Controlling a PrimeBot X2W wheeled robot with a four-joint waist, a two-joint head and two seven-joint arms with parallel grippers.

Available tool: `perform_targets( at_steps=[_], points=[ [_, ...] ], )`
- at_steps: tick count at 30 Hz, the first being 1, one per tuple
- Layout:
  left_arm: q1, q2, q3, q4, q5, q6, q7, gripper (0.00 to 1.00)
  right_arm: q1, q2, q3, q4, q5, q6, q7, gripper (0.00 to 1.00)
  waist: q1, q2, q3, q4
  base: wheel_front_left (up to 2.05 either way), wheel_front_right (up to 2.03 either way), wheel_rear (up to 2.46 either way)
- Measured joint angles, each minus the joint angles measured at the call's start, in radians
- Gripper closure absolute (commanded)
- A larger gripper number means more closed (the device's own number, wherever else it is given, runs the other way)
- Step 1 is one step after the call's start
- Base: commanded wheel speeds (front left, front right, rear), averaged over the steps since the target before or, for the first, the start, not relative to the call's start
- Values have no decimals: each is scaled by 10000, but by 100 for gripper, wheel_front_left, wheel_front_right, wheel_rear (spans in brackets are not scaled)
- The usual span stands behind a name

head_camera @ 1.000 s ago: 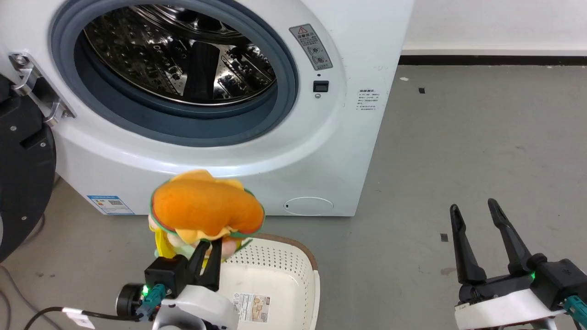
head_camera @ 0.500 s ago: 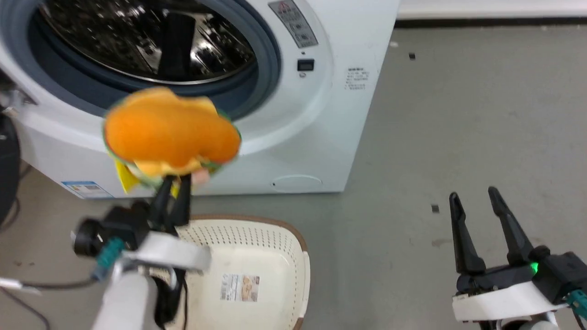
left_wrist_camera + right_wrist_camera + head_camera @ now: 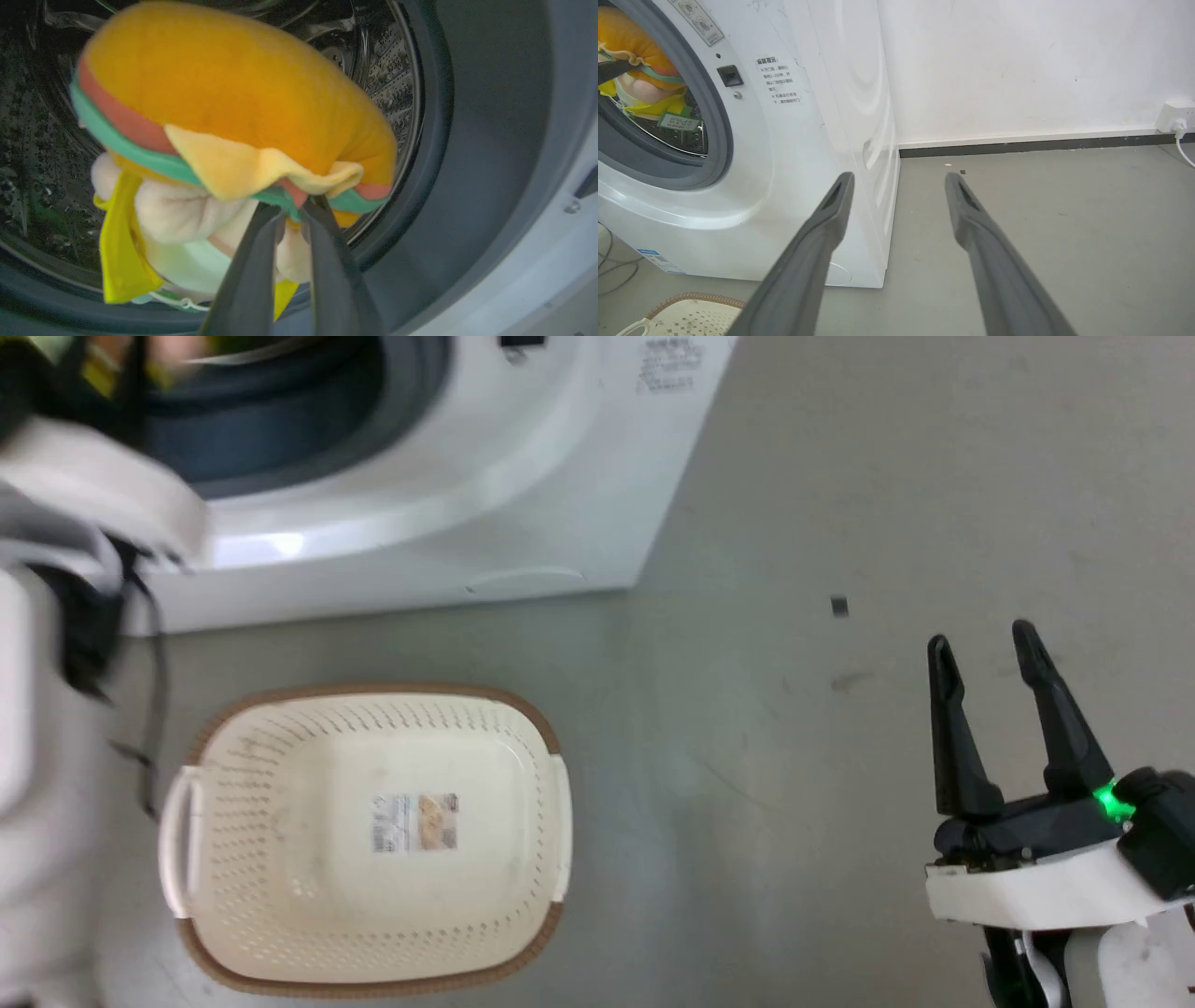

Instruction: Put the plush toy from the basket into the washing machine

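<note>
My left gripper is shut on the lower edge of the plush toy, an orange hamburger with green, red and yellow layers. It hangs in the mouth of the washing machine, right in front of the steel drum. From the right wrist view the plush toy sits inside the grey rubber ring, its green tag dangling. The cream basket lies on the floor with nothing in it but its label sticker. My right gripper is open over bare floor, far right.
My pale left forearm and its black cables cross the head view's left edge, between basket and washer. Grey floor stretches right of the washer. A white wall with a dark skirting and a socket lies behind.
The head camera has tipped down and the whole picture shifted. My left arm carried the plush toy up and forward from above the basket into the washer's opening. The right gripper stayed open.
</note>
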Motion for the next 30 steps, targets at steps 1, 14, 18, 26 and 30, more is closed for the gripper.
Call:
perform_targets(
  at_steps=[1,14,18,26,30],
  points=[
    [-448,224,-13,171,-19,-4,146,100,-58,2,0,-35,75,0,0,0,0,0,205,-85,0,0,0],
    [-5030,2362,-1808,3281,-594,-77,2545,100,-560,0,201,-324,756,0,0,0,1,-1,2518,-1111,0,0,0],
    [-5775,2717,-2481,4180,-759,-86,2895,100,-586,0,341,-334,838,0,0,0,1,0,2920,-1388,0,0,0],
    [-6430,2729,-4008,5047,-1620,-86,2926,100,-660,0,351,-376,920,0,0,0,0,0,3349,-1568,0,0,0],
    [-6522,2746,-4374,5427,-1898,-86,2284,0,-739,0,324,-362,915,0,0,0,0,0,3266,-1483,0,0,0]
  ],
)
